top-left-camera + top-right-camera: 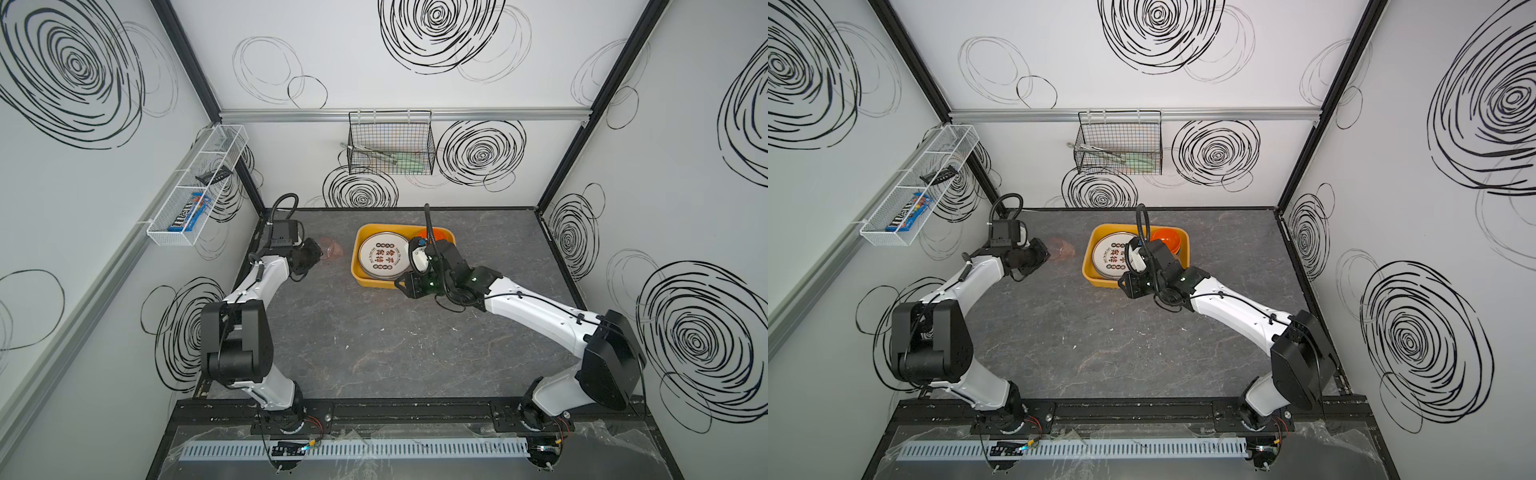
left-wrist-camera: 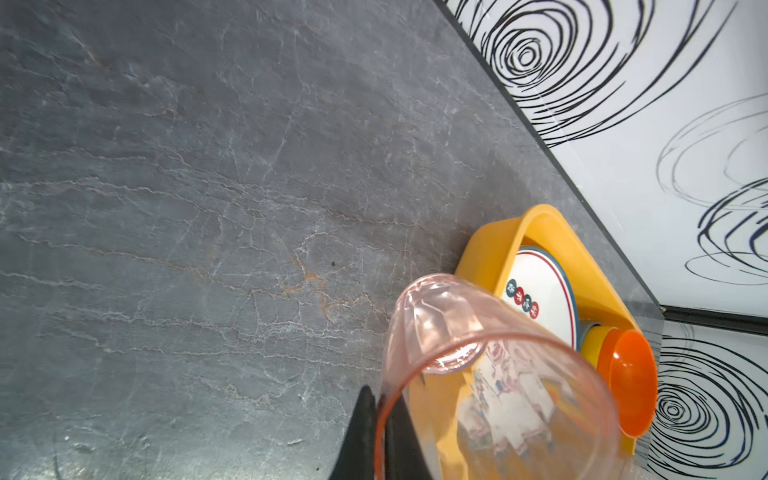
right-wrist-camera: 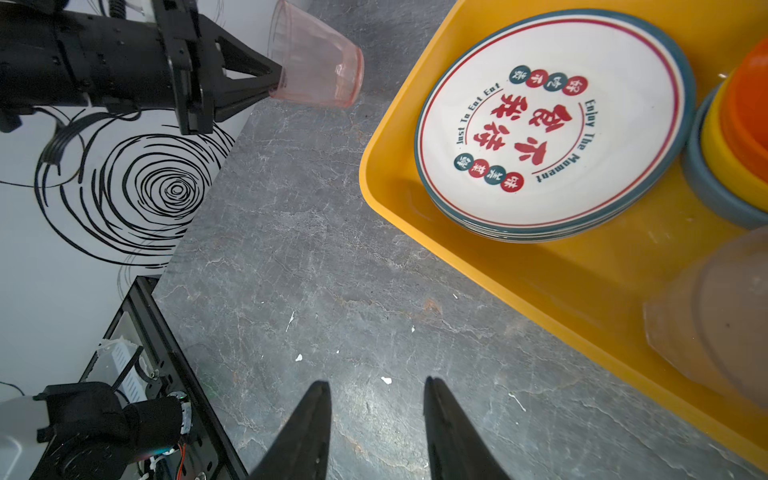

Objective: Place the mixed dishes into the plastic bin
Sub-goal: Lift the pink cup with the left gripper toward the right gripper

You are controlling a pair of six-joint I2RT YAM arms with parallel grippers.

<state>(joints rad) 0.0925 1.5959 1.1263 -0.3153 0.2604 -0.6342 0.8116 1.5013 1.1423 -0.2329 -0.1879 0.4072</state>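
The left end effector [image 3: 277, 82] is pinching the pink cup [image 3: 322, 62] by its rim, likely for carrying to the plastic bin [image 3: 384, 199]; the right end effector [image 3: 376, 384] is hovering spread

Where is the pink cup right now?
In both top views the pink cup is left of the yellow bin, outside it, tipped on its side with its rim pinched in the jaws of the left gripper.
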